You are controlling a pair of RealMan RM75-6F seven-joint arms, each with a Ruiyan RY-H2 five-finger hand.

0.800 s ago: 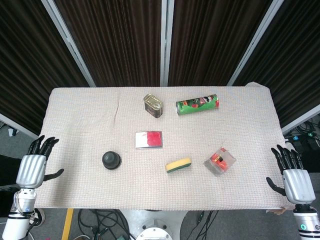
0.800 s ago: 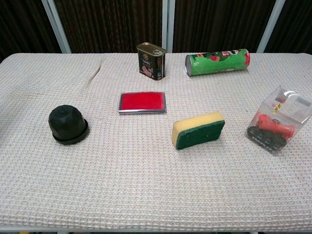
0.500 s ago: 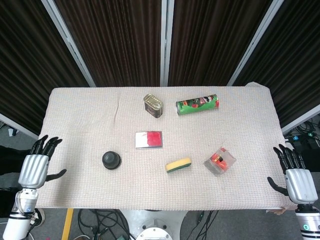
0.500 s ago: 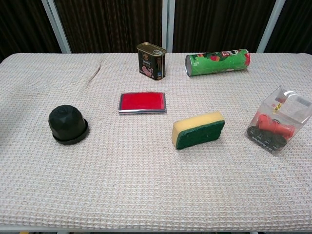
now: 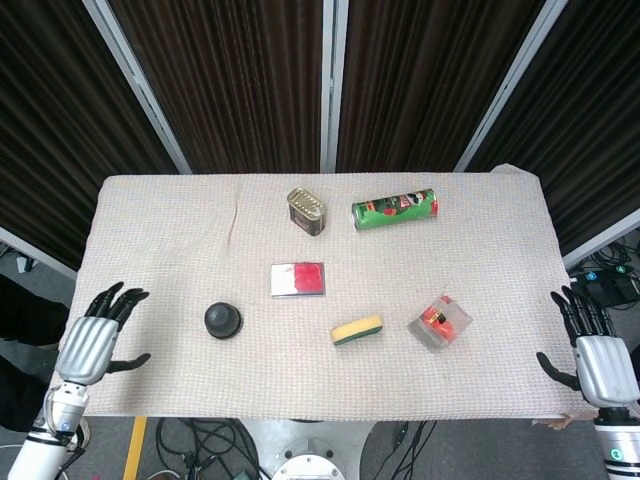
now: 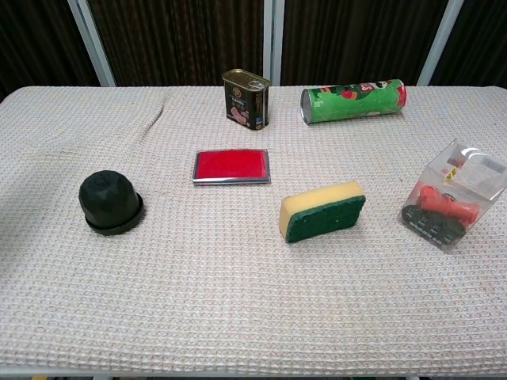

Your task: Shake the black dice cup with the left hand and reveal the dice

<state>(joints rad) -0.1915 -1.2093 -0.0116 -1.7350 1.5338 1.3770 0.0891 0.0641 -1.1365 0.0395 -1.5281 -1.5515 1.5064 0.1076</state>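
Since the earlier head view, left hand [image 5: 92, 340] has shifted inward and slightly down, toward the bench [image 5: 160, 220] edge; right hand [image 5: 598, 358] is about where it was at the far right. Objects on the cloth unmoved.

Left hand: fingers [image 5: 118, 297] spread, released, holding nothing. It sits over the left edge of the bench, outside the chest view. Right hand: likewise splayed and empty, off the right edge.

Black dice cup [image 5: 222, 319] stands mouth-down on its base, left-front part of the bench, apart from everything else; nearest neighbour is the red tin [image 5: 298, 279] at its 2 o'clock.

Key relation: in the head view the cup lies at roughly 2–3 o'clock from the left hand, well apart. Left hand is much the nearer. Cup is round, so no long axis constrains the approach.
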